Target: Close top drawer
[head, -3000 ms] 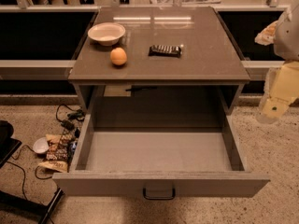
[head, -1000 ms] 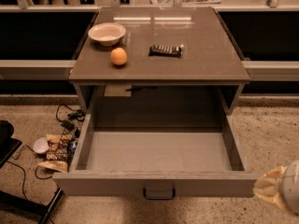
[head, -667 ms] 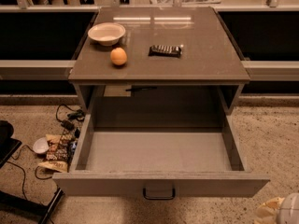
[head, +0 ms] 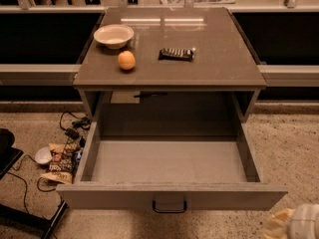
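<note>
In the camera view, the top drawer [head: 169,163] stood pulled fully out of the grey cabinet toward the near side, its deep grey box open to the camera. Its wide flat front panel ran across the near part of the scene, with the small dark loop handle [head: 169,206] at the middle of its lower edge. The drawer's far end sat just under the cabinet's opening, below the brown surface [head: 224,59].

On that surface, a white bowl [head: 113,35] rested at the far left. An orange [head: 126,60] lay just near of it, close to the bowl but apart from it. A dark wrapped snack bar [head: 176,54] lay flat to the right of the orange, near the middle of the surface.

The gripper [head: 294,224] showed only as a pale yellowish and white shape at the near right corner of the scene, low over the speckled floor. It sat to the right of and nearer than the right end of the drawer's front panel, not touching it. Whether it was spread or pressed together could not be told.

On the floor to the left of the drawer lay a crumpled snack bag [head: 61,164], a small white cup [head: 42,156] just beside it, and black cables [head: 70,126] farther back.
</note>
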You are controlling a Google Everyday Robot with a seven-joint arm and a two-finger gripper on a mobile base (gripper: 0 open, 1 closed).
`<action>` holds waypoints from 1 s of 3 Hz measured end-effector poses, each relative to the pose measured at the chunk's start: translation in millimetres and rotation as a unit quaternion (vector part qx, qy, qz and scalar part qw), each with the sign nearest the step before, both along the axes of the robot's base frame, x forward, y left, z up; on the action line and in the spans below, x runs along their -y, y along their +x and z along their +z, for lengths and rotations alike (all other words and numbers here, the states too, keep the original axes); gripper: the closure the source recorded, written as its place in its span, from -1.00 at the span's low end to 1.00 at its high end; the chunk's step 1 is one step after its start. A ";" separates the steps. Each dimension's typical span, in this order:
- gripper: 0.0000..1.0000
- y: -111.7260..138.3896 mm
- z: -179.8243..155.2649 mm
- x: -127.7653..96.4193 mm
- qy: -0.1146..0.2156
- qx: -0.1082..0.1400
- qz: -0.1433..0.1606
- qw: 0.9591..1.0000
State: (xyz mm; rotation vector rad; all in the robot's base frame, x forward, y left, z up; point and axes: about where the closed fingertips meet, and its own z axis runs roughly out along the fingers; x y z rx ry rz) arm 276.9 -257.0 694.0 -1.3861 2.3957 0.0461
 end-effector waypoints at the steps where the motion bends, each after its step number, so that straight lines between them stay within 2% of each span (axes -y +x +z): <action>1: 1.00 26.5 -40.2 -21.4 0.051 -0.007 0.025 0.998; 2: 1.00 66.3 -66.6 -31.3 0.088 -0.002 0.047 0.995; 3: 1.00 85.0 -70.8 -32.0 0.099 0.004 0.054 0.994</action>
